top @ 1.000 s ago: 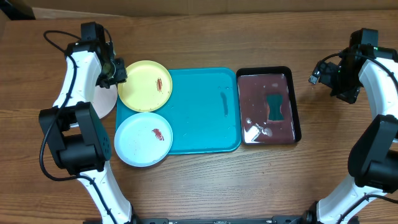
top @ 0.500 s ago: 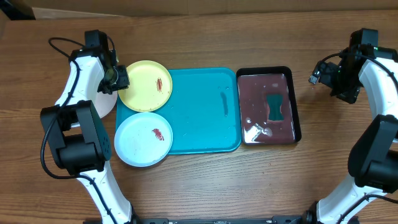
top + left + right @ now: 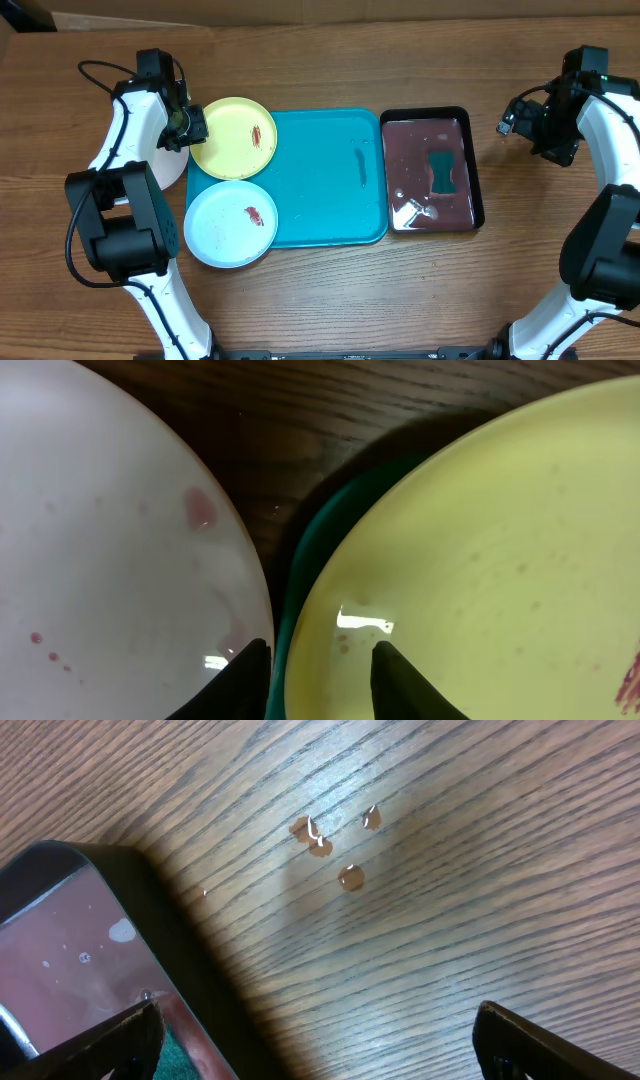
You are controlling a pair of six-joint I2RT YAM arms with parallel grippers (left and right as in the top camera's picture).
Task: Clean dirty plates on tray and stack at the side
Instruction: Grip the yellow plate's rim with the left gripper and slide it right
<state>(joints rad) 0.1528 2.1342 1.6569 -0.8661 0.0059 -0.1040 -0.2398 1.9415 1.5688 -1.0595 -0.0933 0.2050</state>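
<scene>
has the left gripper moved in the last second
Yes. The left gripper has shifted toward the near edge of the table, down the left rim of the yellow plate, which stayed put.

Seen from overhead: left arm (image 3: 125, 120) bent at the elbow and reaching forward, left gripper (image 3: 188, 125) aimed down, parted only narrowly. Right arm (image 3: 600, 130) drawn up at the far right, wrist turned inward, right gripper (image 3: 318, 1045) spread fully wide above the table.

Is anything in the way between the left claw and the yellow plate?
Nothing visible. The left gripper straddles the rim of the round yellow-green plastic plate, one finger on each side.
</scene>
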